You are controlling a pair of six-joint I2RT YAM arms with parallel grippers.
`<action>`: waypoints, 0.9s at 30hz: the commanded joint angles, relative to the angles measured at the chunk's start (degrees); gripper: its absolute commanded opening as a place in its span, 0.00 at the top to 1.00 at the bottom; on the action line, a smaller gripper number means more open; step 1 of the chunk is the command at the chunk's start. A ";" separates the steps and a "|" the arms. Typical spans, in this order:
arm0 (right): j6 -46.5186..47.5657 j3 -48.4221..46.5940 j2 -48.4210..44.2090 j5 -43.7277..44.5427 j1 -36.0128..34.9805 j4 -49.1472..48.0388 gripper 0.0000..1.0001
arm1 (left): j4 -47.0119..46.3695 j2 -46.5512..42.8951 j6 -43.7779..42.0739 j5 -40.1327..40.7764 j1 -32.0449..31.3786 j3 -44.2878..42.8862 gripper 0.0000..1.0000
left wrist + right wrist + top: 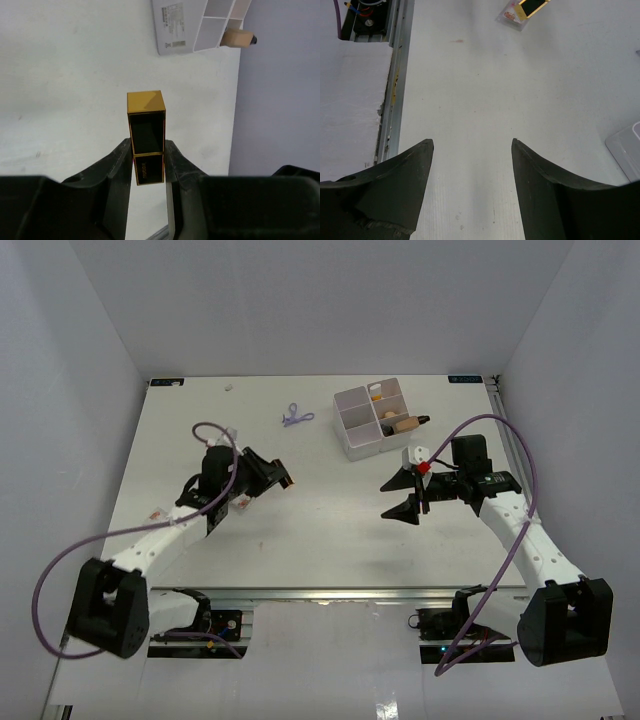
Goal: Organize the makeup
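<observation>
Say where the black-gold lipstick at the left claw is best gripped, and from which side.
Grip the black-gold lipstick across the two flat long sides of its black body, coming in from the end opposite the gold one. Its square section gives parallel faces, and the left claw is closed on it just so.

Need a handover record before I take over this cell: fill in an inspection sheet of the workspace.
Surface: white table, a few faint marks.
Job's things: lipstick gripped; bottle and tube in the box; clip on the table left of the box; clear packets with pinkish contents on the table.
Clutter: one pale speck near the far edge, too small to identify.
Grippers: left end effector shut on the lipstick; right end effector open, empty.
Cables: purple cables loop free from both arms.
Surroundings: plain walls on three sides.
</observation>
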State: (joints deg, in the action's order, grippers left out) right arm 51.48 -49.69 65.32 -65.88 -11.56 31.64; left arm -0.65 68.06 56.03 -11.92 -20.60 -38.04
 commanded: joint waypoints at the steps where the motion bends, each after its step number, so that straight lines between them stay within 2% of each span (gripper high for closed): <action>1: 0.57 0.30 -1.09 -0.47 1.37 0.38 0.30 | -6.25 14.91 -20.37 -12.14 -3.06 -17.42 0.99; 9: 0.28 0.40 -1.04 -1.22 3.35 0.35 0.29 | 3.33 35.56 -47.24 -8.88 -11.08 -49.86 0.97; 14: 0.20 0.47 -0.66 -1.76 4.00 0.41 0.29 | 7.83 46.45 -61.40 -2.77 -14.52 -64.98 0.95; 19: 0.20 0.47 -0.72 -1.96 4.60 0.35 0.29 | 8.42 52.95 -71.68 2.98 -16.53 -71.23 0.92; 27: 0.11 0.56 -0.35 -2.34 5.08 0.44 0.29 | 6.78 58.35 -78.16 9.79 -17.56 -73.30 0.86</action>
State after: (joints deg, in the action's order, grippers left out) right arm 51.44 -49.69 65.23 -66.22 -6.93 31.64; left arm 7.04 126.66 -15.28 -7.38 -37.76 -108.02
